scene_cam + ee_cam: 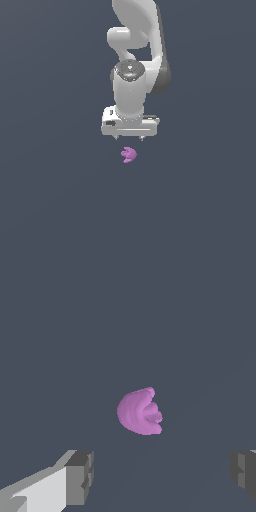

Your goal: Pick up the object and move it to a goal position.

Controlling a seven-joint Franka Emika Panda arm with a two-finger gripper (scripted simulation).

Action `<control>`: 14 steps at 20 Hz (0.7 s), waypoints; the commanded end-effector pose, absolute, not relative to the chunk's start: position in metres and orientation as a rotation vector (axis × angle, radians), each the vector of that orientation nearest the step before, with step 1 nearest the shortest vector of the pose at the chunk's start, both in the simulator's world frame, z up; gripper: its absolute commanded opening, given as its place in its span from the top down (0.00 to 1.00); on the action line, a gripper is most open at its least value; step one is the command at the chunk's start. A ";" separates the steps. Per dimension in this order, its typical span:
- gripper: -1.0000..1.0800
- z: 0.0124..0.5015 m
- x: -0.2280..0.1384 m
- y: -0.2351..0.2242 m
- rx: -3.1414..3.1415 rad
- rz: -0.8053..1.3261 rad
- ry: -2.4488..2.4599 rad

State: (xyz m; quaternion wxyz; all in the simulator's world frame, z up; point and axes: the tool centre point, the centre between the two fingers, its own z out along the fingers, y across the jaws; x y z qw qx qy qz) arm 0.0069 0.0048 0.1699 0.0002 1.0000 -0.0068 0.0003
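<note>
We see the object, a small magenta-purple lumpy rounded piece, notched on one side, lying alone on the dark grey surface, touched by nothing.

A plain, flat, dark slate-grey ground across both views.

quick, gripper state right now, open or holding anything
Gripper: open and empty, fingers wide apart; the purple object lies loose on the surface, clear of both fingers.
</note>
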 end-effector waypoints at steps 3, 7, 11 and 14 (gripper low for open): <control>0.04 0.170 0.007 0.005 3.142 0.000 -0.018; 0.04 0.169 0.005 0.008 3.148 -0.005 0.012; 0.04 0.169 0.002 0.011 3.155 -0.011 0.037; 0.04 0.170 0.002 0.011 3.156 -0.012 0.037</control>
